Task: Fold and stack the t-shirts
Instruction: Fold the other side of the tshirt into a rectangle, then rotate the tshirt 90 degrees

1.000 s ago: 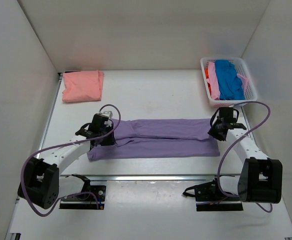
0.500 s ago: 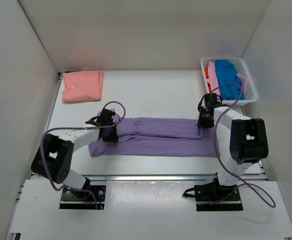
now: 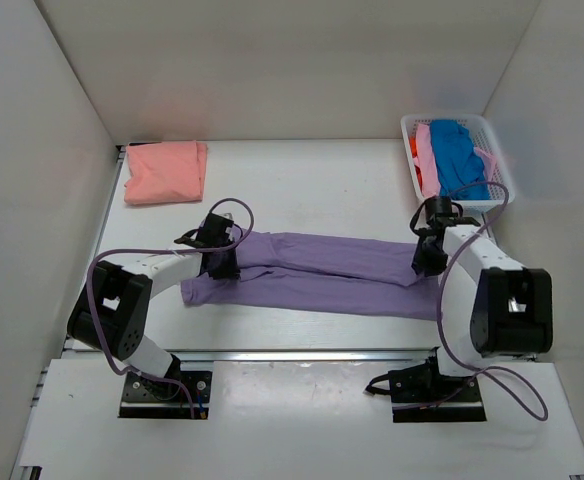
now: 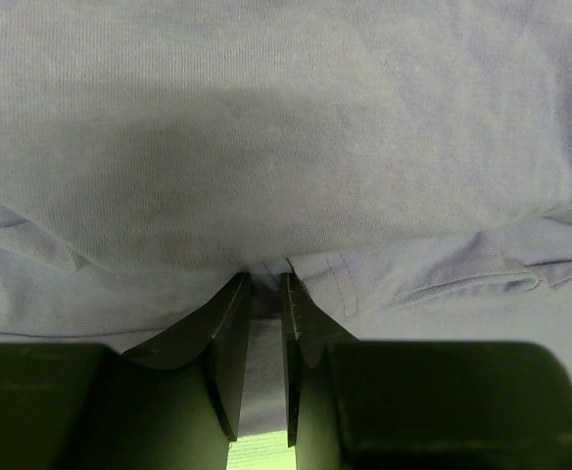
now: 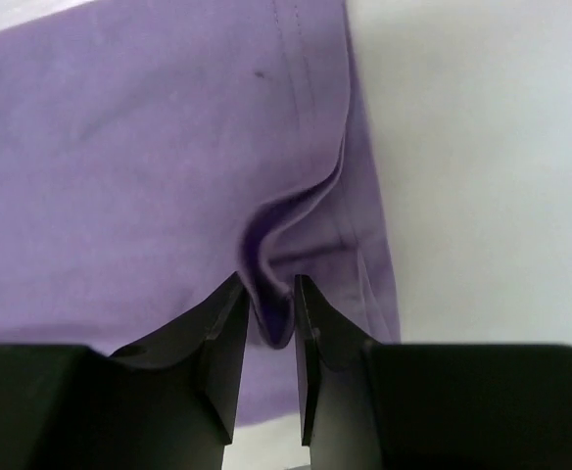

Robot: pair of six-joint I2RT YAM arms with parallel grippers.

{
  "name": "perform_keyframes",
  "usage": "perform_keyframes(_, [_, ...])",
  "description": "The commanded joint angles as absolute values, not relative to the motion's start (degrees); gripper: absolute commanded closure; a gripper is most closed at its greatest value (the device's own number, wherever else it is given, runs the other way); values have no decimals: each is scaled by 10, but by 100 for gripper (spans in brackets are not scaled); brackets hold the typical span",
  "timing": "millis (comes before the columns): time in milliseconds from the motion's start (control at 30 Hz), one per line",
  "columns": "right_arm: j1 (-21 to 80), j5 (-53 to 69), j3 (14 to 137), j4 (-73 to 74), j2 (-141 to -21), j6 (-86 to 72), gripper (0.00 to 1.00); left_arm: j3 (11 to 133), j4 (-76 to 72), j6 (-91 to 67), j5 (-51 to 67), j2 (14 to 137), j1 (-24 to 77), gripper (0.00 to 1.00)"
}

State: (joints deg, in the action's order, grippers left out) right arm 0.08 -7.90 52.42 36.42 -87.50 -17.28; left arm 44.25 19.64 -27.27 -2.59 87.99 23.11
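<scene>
The large lavender-purple t-shirt (image 3: 317, 270) lies folded into a long strip across the middle of the table. My left gripper (image 3: 220, 262) is at its left end, shut on a pinch of the purple cloth (image 4: 266, 147). My right gripper (image 3: 424, 262) is at its right end, part open around a fold of the same shirt (image 5: 168, 176) by the hemmed edge. A folded salmon-pink t-shirt (image 3: 165, 171) lies at the back left. Blue (image 3: 456, 156), pink and orange shirts are in the basket.
A white lattice basket (image 3: 409, 127) stands at the back right, close behind my right arm. White walls enclose the table on three sides. Bare white tabletop (image 5: 482, 147) shows right of the shirt's hem.
Both grippers moved inward and back, then the right one returned, dragging the shirt; the strip now lies a little slanted with its right end lower.
</scene>
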Motion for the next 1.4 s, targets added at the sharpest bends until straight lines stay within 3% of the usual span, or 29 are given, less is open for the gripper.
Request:
perform_keyframes(0, [1,-95,523,397,-808,-189,77,434,190,-275,-20,890,232,70])
perform_keyframes(133, [6,-87,515,429,-763,-215,80,438,191,-273,-18,890,235,70])
perform_keyframes(300, [1,-170,520,472,-759,-206,81,436,194,-267,-16,886,229,70])
perform_keyframes(467, [-24,-87,519,405,-735,-166,81,438,196,-265,-18,889,229,70])
perform_keyframes(600, [-4,-26,537,322,-793,-135,89,448,198,-263,-20,903,232,69])
perform_keyframes(667, [-3,-13,561,299,-838,-138,100,460,201,-263,-23,916,227,68])
perform_keyframes(900, [-3,7,580,267,-944,-177,99,532,196,-277,-32,969,225,68])
perform_keyframes(1133, [35,-8,520,311,-934,-274,100,776,260,-271,-25,1147,208,68])
perform_keyframes(1367, [180,83,350,145,-867,-515,100,1132,368,-275,-5,1371,228,70])
